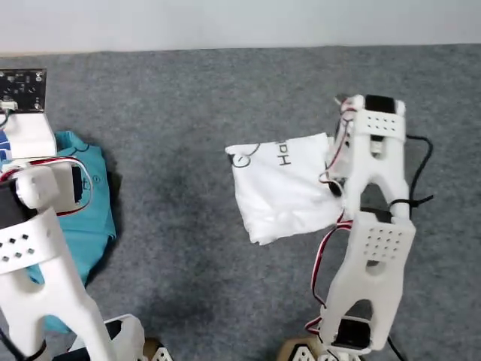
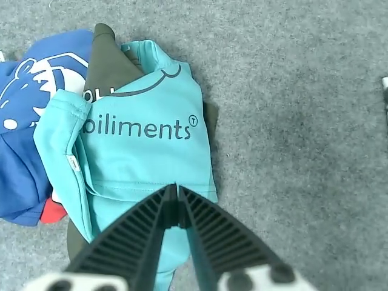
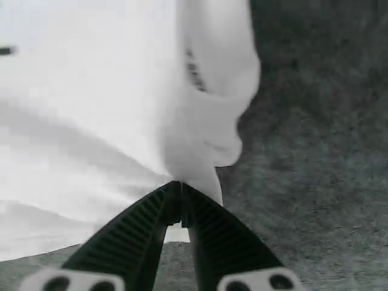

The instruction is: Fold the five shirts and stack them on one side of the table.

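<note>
**Operator:** Left jaws sit closest to the lens in the left wrist view. Status?

**Technician:** Pressed fully together, holding nothing. They hang above the teal shirt (image 2: 145, 139), which tops the pile at the left edge of the desk (image 1: 180, 113). Under it lie a blue shirt (image 2: 24, 121), a dark shirt (image 2: 106, 54) and a red scrap (image 2: 53, 211), which is probably a fourth garment.

**Operator:** And the item in hand?

**Technician:** The white shirt (image 1: 282, 192) lies right of centre, well apart from the pile, partly folded and skewed. The right jaws are clamped on a bunched fold at its right edge. In the right wrist view the cloth gathers to their tips.

**Operator:** Procedure for this step?

**Technician:** Judging by the layout, the fold needs finishing before transfer. Carry the pinched edge low across the panel, lay it flat, then release. Lifting high risks opening the lower layers. Square the edges first, because the pile itself is loose.

**Operator:** Obstructions?

**Technician:** The left arm (image 1: 37, 256) stands over the pile, so the drop spot is covered. The right arm (image 1: 372, 248) carries loose cables (image 1: 406, 203) close to the shirt, and these could snag cloth.
</note>
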Controlling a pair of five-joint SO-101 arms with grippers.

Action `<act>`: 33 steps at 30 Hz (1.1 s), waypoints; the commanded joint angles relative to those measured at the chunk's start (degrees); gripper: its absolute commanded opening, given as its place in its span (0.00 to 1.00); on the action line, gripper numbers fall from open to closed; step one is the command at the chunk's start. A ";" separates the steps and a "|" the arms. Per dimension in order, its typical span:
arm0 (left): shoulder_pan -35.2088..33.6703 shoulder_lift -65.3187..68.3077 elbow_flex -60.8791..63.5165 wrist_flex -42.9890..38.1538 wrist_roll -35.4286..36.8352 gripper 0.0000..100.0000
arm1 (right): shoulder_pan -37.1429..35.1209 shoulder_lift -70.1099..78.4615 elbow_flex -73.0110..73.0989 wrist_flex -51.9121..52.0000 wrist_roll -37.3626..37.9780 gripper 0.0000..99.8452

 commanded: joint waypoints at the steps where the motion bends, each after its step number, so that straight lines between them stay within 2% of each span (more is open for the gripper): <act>1: -0.18 -1.14 0.13 0.26 0.18 0.01 | 1.27 -0.04 -1.14 0.31 -0.35 0.01; 8: -0.18 -1.23 0.13 0.26 0.18 0.01 | 0.40 -13.67 -2.55 2.68 -0.35 0.01; 16: -0.18 -1.23 0.13 0.26 0.18 0.01 | -3.30 -27.03 18.99 1.63 -0.35 0.01; 25: -0.18 -1.23 0.13 0.26 -4.22 0.01 | -1.89 -27.03 40.97 -20.35 2.29 0.01; 28: -0.18 -1.23 0.13 0.26 -4.22 0.01 | -1.98 -28.09 39.65 -18.42 2.20 0.01; 33: -0.18 -1.23 0.13 0.26 -4.31 0.01 | -4.18 -35.03 33.14 -9.63 2.20 0.01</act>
